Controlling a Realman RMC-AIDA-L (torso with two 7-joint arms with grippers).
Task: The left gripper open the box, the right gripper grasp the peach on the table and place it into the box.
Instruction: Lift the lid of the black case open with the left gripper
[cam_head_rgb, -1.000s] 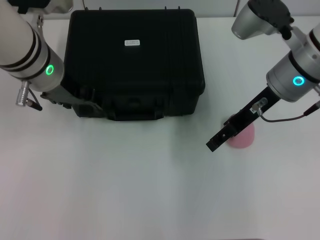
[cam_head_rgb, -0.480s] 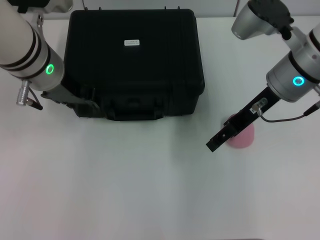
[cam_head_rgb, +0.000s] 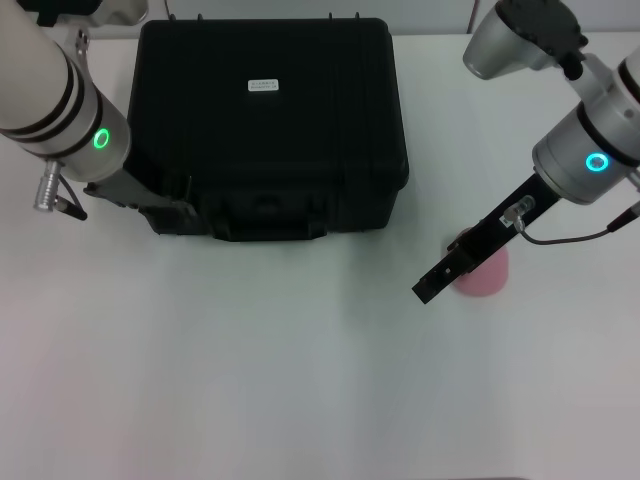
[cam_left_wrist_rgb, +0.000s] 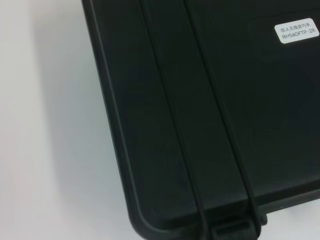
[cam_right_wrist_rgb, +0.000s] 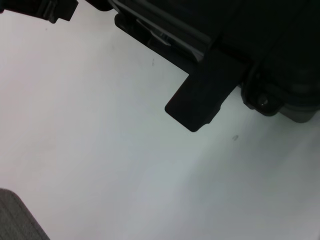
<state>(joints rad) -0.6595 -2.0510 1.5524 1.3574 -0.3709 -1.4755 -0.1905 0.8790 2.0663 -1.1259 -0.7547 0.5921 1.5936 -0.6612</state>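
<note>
The black box (cam_head_rgb: 270, 130) lies shut at the back middle of the white table, and its lid (cam_left_wrist_rgb: 210, 110) fills the left wrist view. My left gripper (cam_head_rgb: 170, 208), on the green-ringed arm, is at the box's front left corner, dark against the case. The pale pink peach (cam_head_rgb: 490, 276) sits on the table to the right of the box. My right gripper (cam_head_rgb: 432, 285), on the blue-ringed arm, reaches over the peach's left side with its tip just past it. One black finger (cam_right_wrist_rgb: 202, 100) shows in the right wrist view, with the box's front (cam_right_wrist_rgb: 270, 55) behind it.
A white label (cam_head_rgb: 264, 85) is stuck on the lid. The white table (cam_head_rgb: 250, 370) stretches bare in front of the box. The box's front handle and latches (cam_head_rgb: 265, 215) face me. A grey strip (cam_right_wrist_rgb: 15, 220) shows beyond the table's edge in the right wrist view.
The left gripper has partly closed at the box's front left corner. The right arm and the peach have not moved.
</note>
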